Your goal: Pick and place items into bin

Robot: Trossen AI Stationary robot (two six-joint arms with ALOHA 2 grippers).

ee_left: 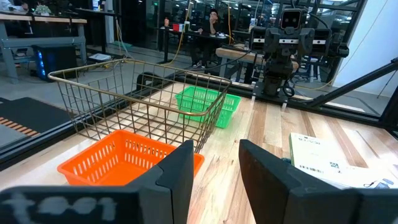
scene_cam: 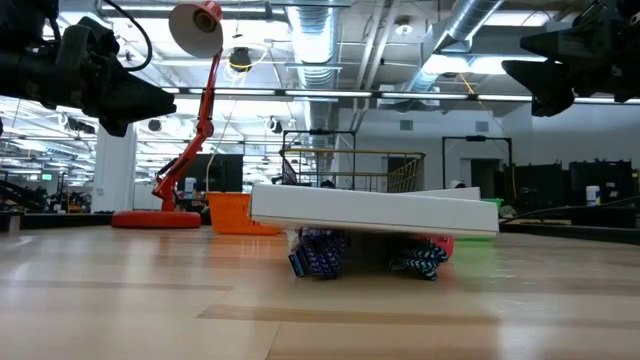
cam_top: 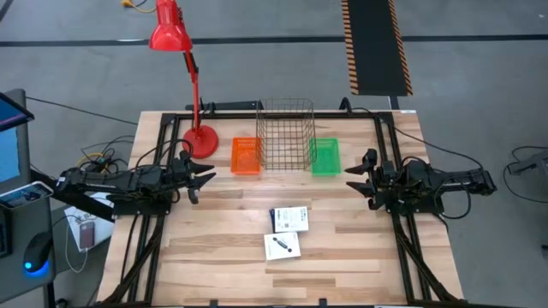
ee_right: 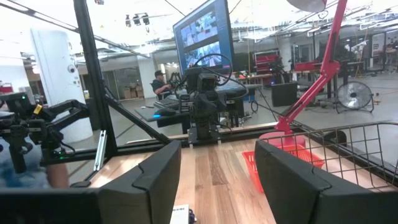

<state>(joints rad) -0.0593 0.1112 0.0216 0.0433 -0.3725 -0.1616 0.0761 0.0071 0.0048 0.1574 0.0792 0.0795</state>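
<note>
Wooden table (cam_top: 214, 257) under my cameras, planks running across, with a black frame around the work area. At the far edge stand three containers in a row: an orange bin (cam_top: 246, 156), a wire basket (cam_top: 285, 134) in the middle, and a green bin (cam_top: 325, 156). A red lamp (cam_top: 180, 51) rises from its round base just left of the orange bin.

I see the items lying near the table's middle, well short of the bins: one white card (cam_top: 290, 218) with blue print at its edge, and a second white card (cam_top: 282, 245) just in front of it, carrying what looks like a dark pen. From table height the nearer card (scene_cam: 372, 211) lies flat over blue patterned pieces and a small pink-red block (scene_cam: 438, 245). I cannot make out any item inside the bins.

My left gripper (cam_top: 205, 180) hangs above the table's left side, in front of the lamp's base, its fingers apart and holding nothing. My right gripper (cam_top: 353, 178) hangs above the right side, to the right of the green bin, fingers about half open, likewise holding nothing. Both point inward, well apart from the cards.

A person (ee_right: 163, 84) sits in the room beyond.
</note>
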